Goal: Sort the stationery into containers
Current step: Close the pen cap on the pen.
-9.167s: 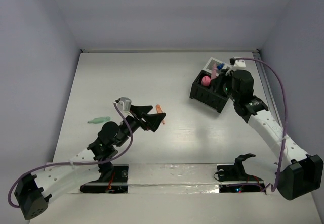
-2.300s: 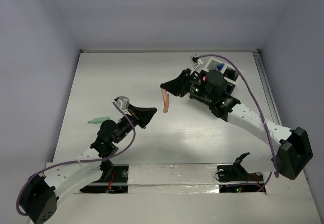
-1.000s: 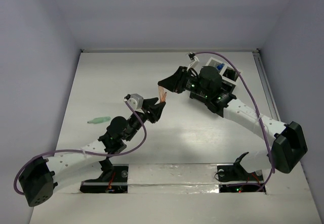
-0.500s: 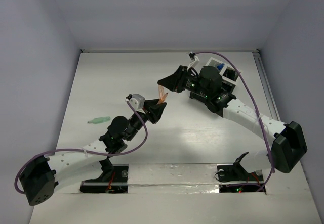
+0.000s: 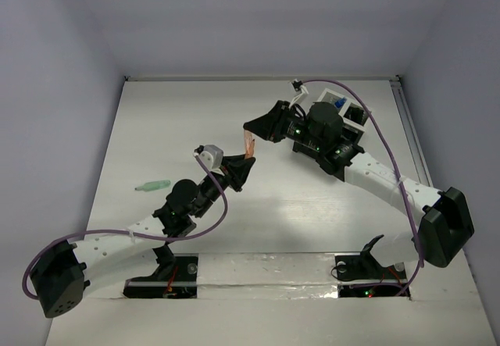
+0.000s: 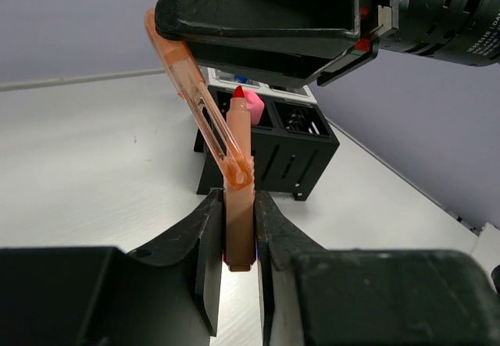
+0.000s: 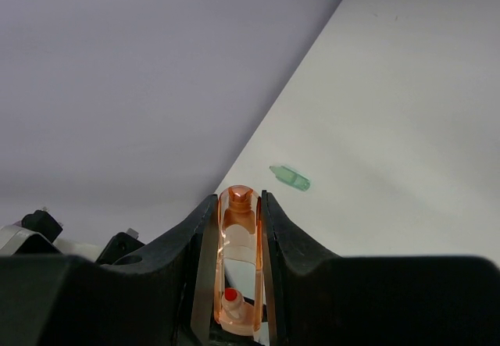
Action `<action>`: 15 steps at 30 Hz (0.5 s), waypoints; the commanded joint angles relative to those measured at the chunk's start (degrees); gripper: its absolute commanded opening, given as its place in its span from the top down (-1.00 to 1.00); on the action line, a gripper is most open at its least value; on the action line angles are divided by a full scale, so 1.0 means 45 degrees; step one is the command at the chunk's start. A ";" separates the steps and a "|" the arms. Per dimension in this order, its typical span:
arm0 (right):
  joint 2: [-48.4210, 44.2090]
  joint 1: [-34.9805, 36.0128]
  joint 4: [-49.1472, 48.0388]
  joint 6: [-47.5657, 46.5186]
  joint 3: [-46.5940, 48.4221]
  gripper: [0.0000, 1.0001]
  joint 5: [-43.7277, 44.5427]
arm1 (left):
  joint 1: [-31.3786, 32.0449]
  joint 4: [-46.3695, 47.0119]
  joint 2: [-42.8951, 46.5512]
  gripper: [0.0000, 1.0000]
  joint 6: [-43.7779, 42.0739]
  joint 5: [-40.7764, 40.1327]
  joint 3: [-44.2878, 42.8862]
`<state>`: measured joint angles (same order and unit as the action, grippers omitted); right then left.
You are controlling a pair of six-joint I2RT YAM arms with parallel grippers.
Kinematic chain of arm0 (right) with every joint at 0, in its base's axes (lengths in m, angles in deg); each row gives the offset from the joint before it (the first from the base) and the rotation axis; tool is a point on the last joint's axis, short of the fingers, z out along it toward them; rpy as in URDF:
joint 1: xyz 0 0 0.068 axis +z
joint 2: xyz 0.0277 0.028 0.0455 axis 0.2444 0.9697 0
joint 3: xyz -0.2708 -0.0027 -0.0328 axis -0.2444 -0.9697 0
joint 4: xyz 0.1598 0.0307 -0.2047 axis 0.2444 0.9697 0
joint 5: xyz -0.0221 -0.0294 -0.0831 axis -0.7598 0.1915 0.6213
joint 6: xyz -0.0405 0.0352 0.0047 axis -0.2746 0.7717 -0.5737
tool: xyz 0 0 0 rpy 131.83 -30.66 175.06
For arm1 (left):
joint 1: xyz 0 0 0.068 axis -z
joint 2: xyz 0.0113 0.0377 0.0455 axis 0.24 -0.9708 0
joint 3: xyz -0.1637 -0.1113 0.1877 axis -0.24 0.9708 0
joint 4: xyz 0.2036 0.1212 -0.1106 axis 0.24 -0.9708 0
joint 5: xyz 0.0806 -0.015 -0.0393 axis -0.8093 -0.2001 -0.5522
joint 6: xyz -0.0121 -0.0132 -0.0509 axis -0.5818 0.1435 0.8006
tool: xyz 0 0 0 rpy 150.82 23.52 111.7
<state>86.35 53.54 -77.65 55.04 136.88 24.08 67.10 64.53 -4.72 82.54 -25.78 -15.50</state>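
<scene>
table [image 6: 94, 143], black box [image 6: 269, 166], pink piece [image 6: 252, 105] inside

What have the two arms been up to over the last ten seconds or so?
The right gripper left the black box, swung left and now holds a clear orange cap. The left gripper reached forward to meet it and is shut on the orange marker, which stands upright with the cap leaning against it. The green piece and the box stayed put.
</scene>
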 commanded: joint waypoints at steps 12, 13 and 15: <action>-0.0631 -0.0005 -0.2751 -0.0370 -0.1085 1.00 0.1374 | 0.0011 0.0080 -0.0266 1.00 0.2236 -0.0955 -0.0789; -0.0690 -0.0005 -0.2830 -0.0428 -0.1184 1.00 0.1512 | 0.0011 -0.0018 -0.0305 1.00 0.2392 -0.1033 -0.0866; -0.0826 0.0130 -0.3142 -0.0662 -0.1418 1.00 0.1843 | 0.0011 -0.0175 -0.0383 1.00 0.2706 -0.1228 -0.0906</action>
<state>85.28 53.59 -85.21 54.27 131.77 28.78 67.10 62.65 -6.36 91.04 -29.14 -16.68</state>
